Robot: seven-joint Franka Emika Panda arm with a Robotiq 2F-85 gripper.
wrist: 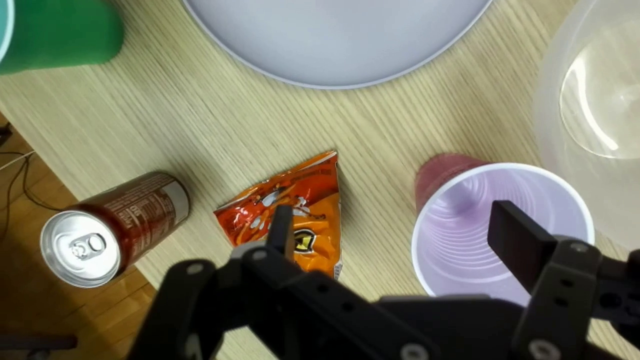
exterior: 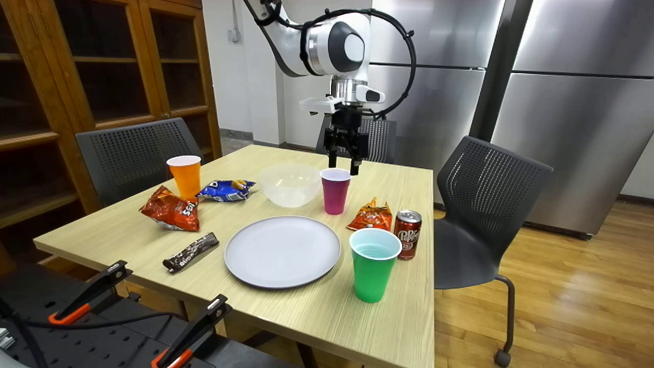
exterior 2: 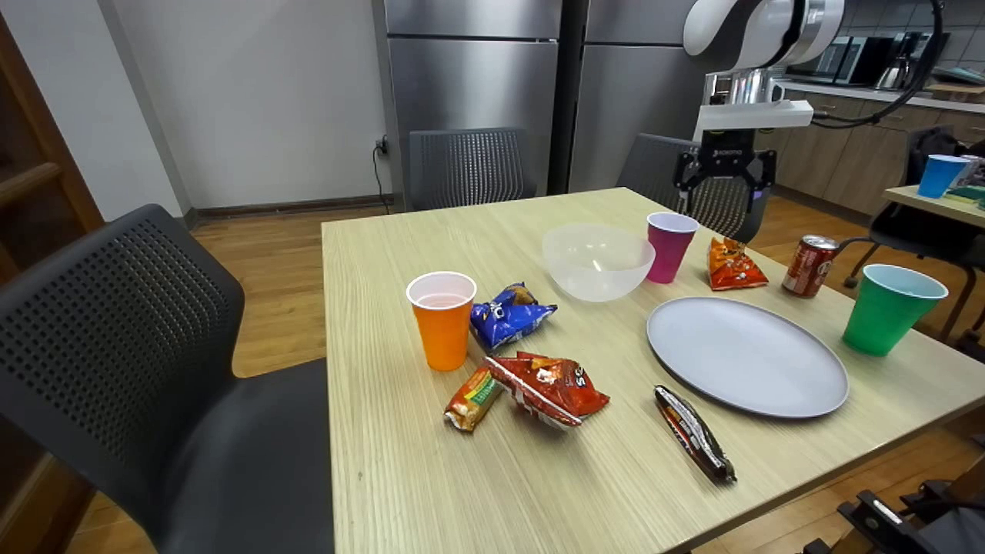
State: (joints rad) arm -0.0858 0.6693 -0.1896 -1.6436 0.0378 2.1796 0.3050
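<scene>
My gripper (exterior: 343, 166) is open and empty, pointing down above the table; it also shows in an exterior view (exterior 2: 719, 204) and in the wrist view (wrist: 392, 225). In the wrist view, one finger overlaps the upright magenta cup (wrist: 450, 175) with a pale inside, and the other overlaps the orange snack bag (wrist: 320, 200). The gripper appears above both and touches neither. The magenta cup (exterior: 335, 197) stands beside the translucent bowl (exterior: 289, 190). The red soda can (exterior: 407, 235) stands near the orange snack bag (exterior: 371, 217).
The grey plate (exterior: 282, 250) lies near the green cup (exterior: 374, 271). The orange cup (exterior 2: 444, 335), blue snack bag (exterior 2: 508, 317), red snack bag (exterior 2: 554, 385), small gold packet (exterior 2: 473, 398) and dark wrapped bar (exterior 2: 692, 435) are on the table. Chairs (exterior: 490, 189) stand around it.
</scene>
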